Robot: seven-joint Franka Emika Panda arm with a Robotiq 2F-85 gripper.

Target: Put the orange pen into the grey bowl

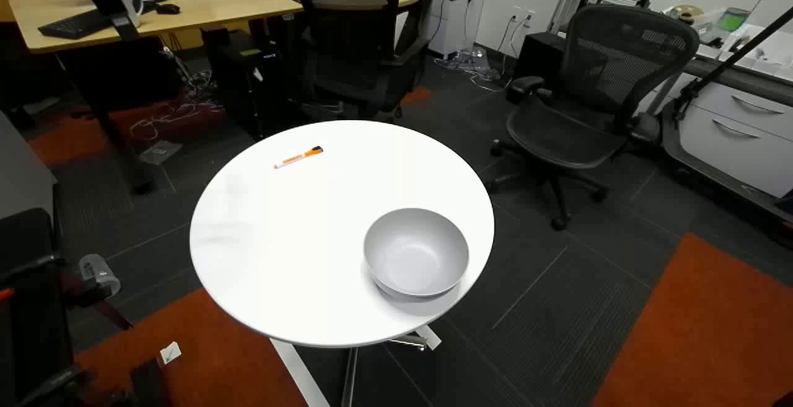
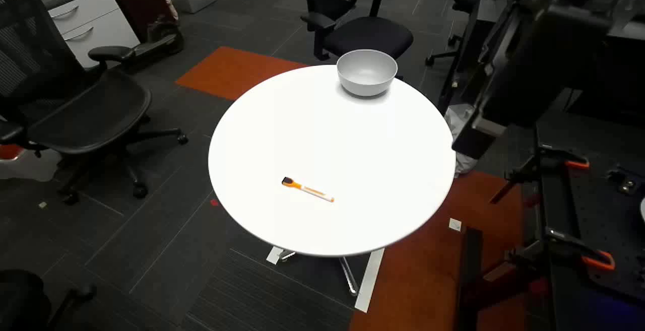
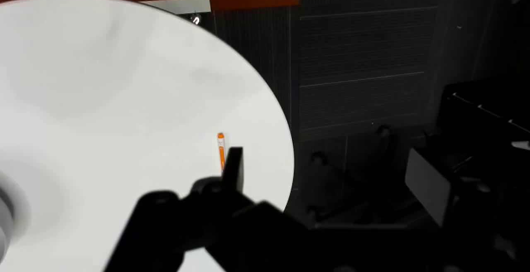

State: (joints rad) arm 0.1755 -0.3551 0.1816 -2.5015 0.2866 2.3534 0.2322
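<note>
1. The orange pen (image 1: 297,158) lies flat on the round white table (image 1: 279,258), near its edge; it has a black end and some white on its barrel.
2. The grey bowl (image 2: 367,73) stands upright on the same table, opening upward, well apart from the pen and close to another part of the edge.
3. In an exterior view the pen slants, black end toward upper right, while the bowl is at lower right; in the wrist view only a grey sliver of the bowl shows at the left border.
4. The gripper (image 3: 234,160) shows at the bottom of the wrist view, dark and blurred, and covers the black end of the pen there.
5. The fingers (image 3: 233,166) are parted wide, though they merge into a dark mass there.
6. The robot arm (image 2: 544,64) hangs at the right in an exterior view, its lower end overlapping the table's edge there, well apart from the pen.
7. Around the table are a mesh office chair (image 1: 626,66), a pale wooden desk (image 1: 229,1) bearing a keyboard (image 1: 71,25), and orange carpet (image 1: 706,339) on a dark floor (image 1: 520,314).
</note>
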